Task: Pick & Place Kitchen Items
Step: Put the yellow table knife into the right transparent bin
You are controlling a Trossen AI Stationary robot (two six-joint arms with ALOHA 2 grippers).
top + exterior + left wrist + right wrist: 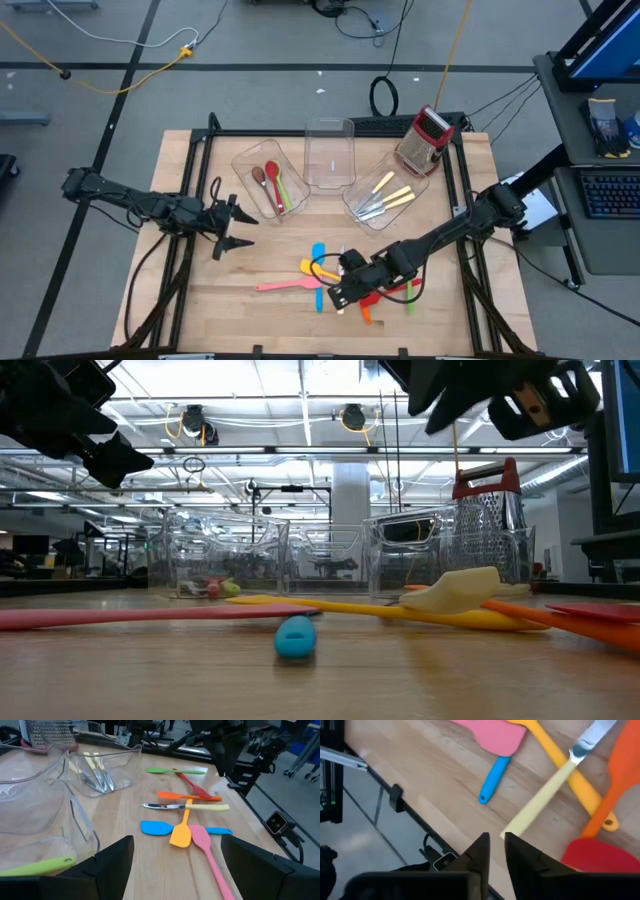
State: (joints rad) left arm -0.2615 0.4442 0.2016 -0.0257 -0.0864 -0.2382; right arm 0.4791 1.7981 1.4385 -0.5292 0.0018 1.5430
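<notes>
Right tool [337, 297], fingers barely parted and seemingly empty, hovers over loose spatulas [318, 276] on the desk [270, 320]; spoons [272, 187] and some cutlery [383, 200] are binned, left tool [240, 229] waits wide open.

The left arm is stretched in from the nine o'clock edge of the table, level and nearly straight. The left gripper [236, 229] is held at about eight o'clock from centre, its fingers [107, 865] spread wide with nothing between them. The right arm is reached in from three o'clock and angled toward five o'clock. The right gripper [338, 292] is poised low there, its fingers [479, 851] parted by a narrow gap, nothing gripped.
</notes>
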